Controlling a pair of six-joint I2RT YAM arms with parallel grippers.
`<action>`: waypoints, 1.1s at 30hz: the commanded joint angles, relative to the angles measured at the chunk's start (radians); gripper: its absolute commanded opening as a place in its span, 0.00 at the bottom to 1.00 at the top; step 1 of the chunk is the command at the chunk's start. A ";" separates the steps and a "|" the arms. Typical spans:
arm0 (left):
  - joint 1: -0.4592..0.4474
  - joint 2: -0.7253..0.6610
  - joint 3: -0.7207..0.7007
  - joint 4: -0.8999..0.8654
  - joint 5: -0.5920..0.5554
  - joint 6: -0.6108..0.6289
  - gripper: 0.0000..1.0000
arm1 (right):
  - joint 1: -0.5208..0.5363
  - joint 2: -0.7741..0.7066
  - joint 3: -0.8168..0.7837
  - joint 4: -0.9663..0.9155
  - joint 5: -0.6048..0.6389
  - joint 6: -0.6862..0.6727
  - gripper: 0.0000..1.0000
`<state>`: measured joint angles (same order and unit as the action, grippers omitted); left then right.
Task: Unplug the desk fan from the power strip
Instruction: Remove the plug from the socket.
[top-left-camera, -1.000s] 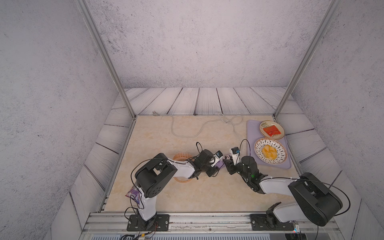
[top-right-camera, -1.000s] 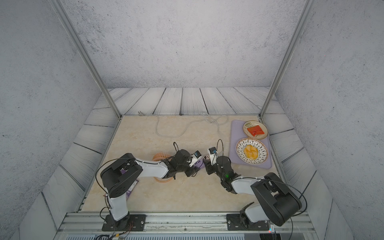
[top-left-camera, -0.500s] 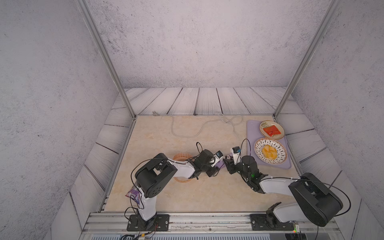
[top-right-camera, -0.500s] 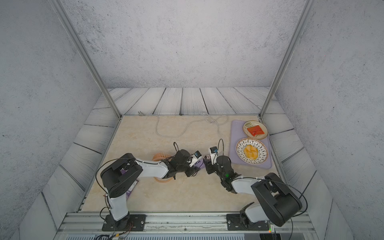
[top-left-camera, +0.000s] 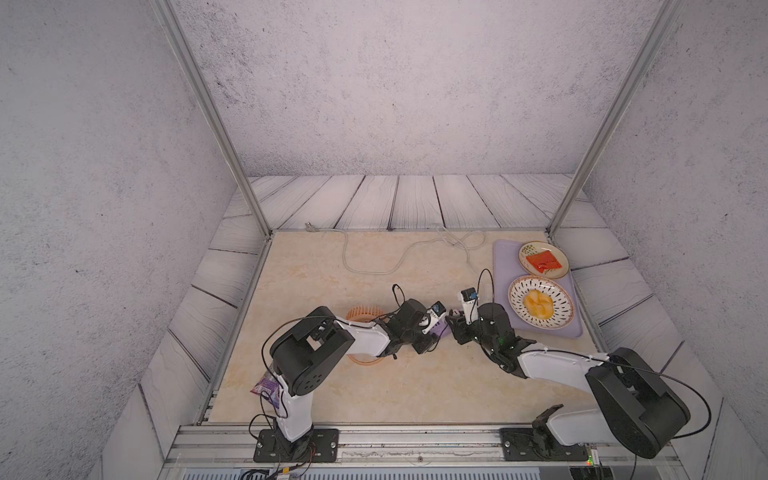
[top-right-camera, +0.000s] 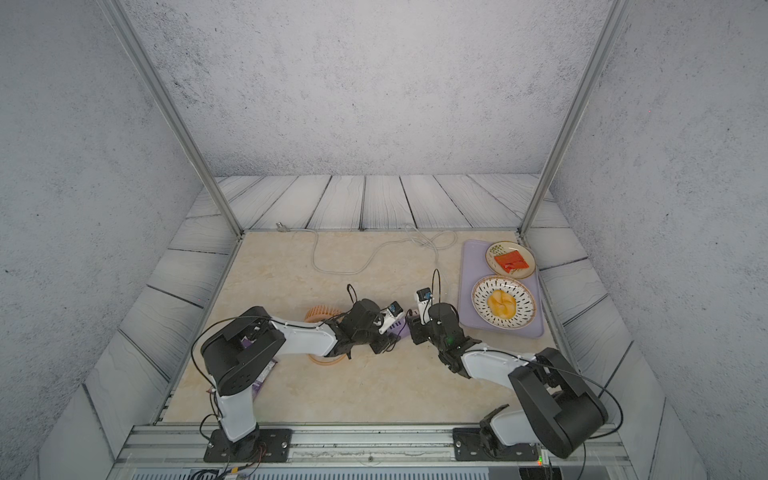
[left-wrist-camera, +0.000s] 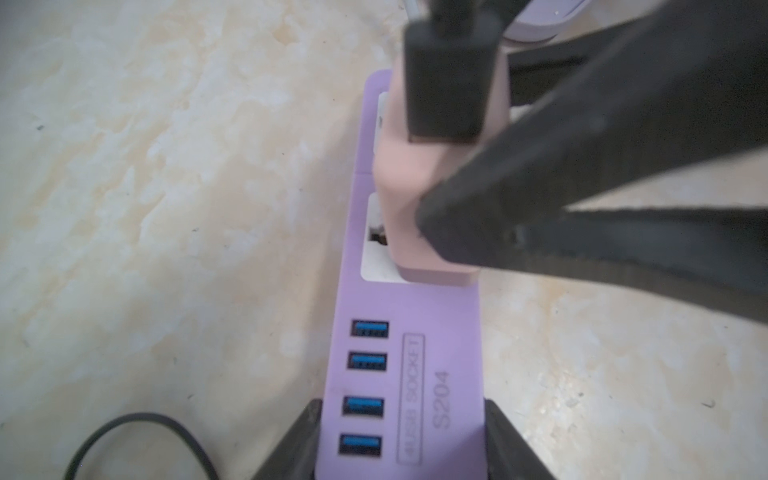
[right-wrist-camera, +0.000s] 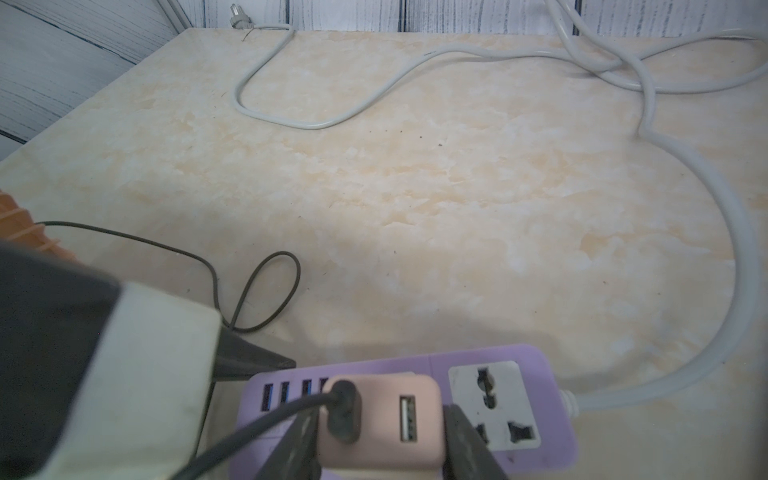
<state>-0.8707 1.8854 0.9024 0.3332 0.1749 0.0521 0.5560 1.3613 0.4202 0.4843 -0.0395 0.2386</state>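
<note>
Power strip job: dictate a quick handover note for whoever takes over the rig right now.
Left gripper: shut on the power strip, at its USB end.
Right gripper: shut on the plug adapter.
Desk fan: partly hidden by the left arm; its cable runs into the adapter.
Done: both grips are set.
Left: pull the adapter out of its socket; it does not look clear yet.

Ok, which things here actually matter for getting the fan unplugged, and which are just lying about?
In the job: desk fan; its pink plug adapter, clamped by the right gripper; power strip, clamped by the left gripper; the strip's grey cord.

Lying about: lavender tray; small plate with red packet; patterned bowl with yellow food; purple packet.
</note>
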 joint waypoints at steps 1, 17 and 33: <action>0.007 0.011 -0.001 -0.023 -0.009 -0.027 0.00 | 0.015 -0.052 -0.042 0.111 -0.039 0.028 0.32; 0.008 0.011 0.007 -0.036 -0.005 -0.019 0.00 | 0.016 -0.040 -0.103 0.204 -0.046 0.003 0.32; 0.007 0.012 0.012 -0.035 -0.003 -0.020 0.00 | 0.016 -0.076 0.024 -0.077 -0.054 -0.005 0.32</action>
<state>-0.8707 1.8854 0.9028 0.3325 0.1879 0.0463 0.5560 1.3087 0.3840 0.4980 -0.0376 0.2306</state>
